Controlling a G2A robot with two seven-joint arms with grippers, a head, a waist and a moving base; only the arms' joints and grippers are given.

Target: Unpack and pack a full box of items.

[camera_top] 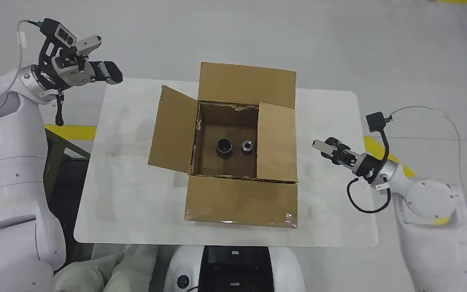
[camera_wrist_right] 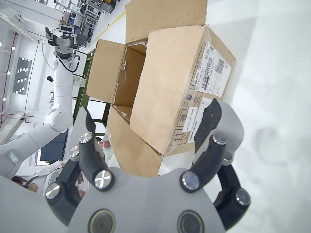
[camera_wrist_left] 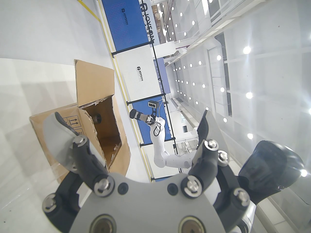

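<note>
Cardboard box (camera_top: 277, 142): mid-tabletop (camera_top: 117, 190), upright, three flaps spread open, the right flap folded inward over part of the opening. Contents: two small dark round items side by side on the box floor, a larger item (camera_top: 224, 147) and a smaller item (camera_top: 247, 146). Left pincer (camera_top: 111, 71): fingers wide, holding nothing, at the tabletop's far left corner. Right pincer (camera_top: 321, 144): fingers wide, holding nothing, near the box's right flap, not touching.

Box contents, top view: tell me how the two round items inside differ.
The left item is wider; the right item is narrower. The left item is black, the right item greyer. Both are round and lie apart on the floor of the box.
</note>
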